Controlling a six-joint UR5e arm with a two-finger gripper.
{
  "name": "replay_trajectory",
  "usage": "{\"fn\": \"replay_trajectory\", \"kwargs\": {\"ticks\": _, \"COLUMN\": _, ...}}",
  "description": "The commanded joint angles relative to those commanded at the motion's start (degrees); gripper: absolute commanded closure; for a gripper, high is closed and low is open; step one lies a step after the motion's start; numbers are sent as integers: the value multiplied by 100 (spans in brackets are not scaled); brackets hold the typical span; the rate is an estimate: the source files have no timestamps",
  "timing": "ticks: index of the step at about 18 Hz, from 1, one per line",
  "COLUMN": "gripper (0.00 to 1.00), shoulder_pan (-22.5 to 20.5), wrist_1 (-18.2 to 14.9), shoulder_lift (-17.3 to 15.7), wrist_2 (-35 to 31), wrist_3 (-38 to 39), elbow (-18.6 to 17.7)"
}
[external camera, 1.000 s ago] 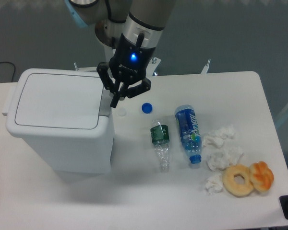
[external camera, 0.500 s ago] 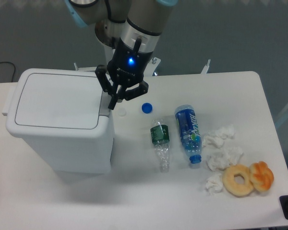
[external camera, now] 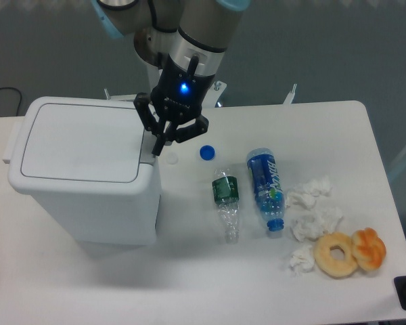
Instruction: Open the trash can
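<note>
The trash can [external camera: 81, 172] is a large white rectangular bin at the left of the table. Its flat lid [external camera: 78, 149] lies shut. A grey push tab [external camera: 147, 150] sits at the lid's right edge. My gripper [external camera: 158, 146] hangs over that right edge, its black fingers close together with the tips right at the tab. A blue light glows on the gripper body. It holds nothing.
A white cap [external camera: 171, 159] and a blue cap [external camera: 206, 153] lie just right of the bin. Further right lie a crushed green-label bottle [external camera: 226, 203], a blue-label bottle [external camera: 266, 187], crumpled tissues [external camera: 311, 213], a doughnut and a bread roll.
The gripper has shifted slightly left and toward the bin's right edge over the past second, then held still. The lid has not moved.
</note>
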State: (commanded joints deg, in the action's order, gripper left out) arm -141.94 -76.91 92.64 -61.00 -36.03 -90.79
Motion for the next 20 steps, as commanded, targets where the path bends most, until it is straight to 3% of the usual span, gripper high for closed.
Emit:
{"fn": "replay_trajectory", "kwargs": {"ticks": 8, "gripper": 96, "shoulder_pan": -17, "wrist_1": -17, "shoulder_lift": -9, "wrist_2": 18, "wrist_3": 9, "elbow": 35}}
{"fn": "replay_trajectory", "kwargs": {"ticks": 9, "gripper": 89, "shoulder_pan": -26, "wrist_1": -17, "shoulder_lift": -9, "wrist_2": 26, "wrist_3": 9, "elbow": 52}}
{"fn": "replay_trajectory", "kwargs": {"ticks": 10, "gripper": 74, "shoulder_pan": -35, "wrist_1": -17, "shoulder_lift": 0, "wrist_2": 52, "wrist_3": 9, "elbow": 105}}
{"fn": "replay_trajectory", "kwargs": {"ticks": 12, "gripper": 34, "shoulder_pan": -88, "wrist_1": 0, "shoulder_lift": 0, "wrist_2": 105, "wrist_3": 0, "elbow": 184}}
{"fn": "replay_trajectory", "kwargs": {"ticks": 13, "gripper": 8, "shoulder_pan": -114, "wrist_1": 44, "shoulder_lift": 9, "wrist_2": 97, "wrist_3": -26, "elbow": 228}}
{"fn": "replay_trajectory", "kwargs": {"ticks": 14, "gripper": 0, "shoulder_pan": -175, "wrist_1": 140, "shoulder_lift": 44, "wrist_2": 97, "wrist_3": -44, "elbow": 237}}
{"fn": "replay_trajectory", "kwargs": {"ticks": 20, "gripper": 0, "shoulder_pan": -650, "wrist_1": 843, "shoulder_lift": 719, "wrist_2": 26, "wrist_3": -158, "elbow": 245}}
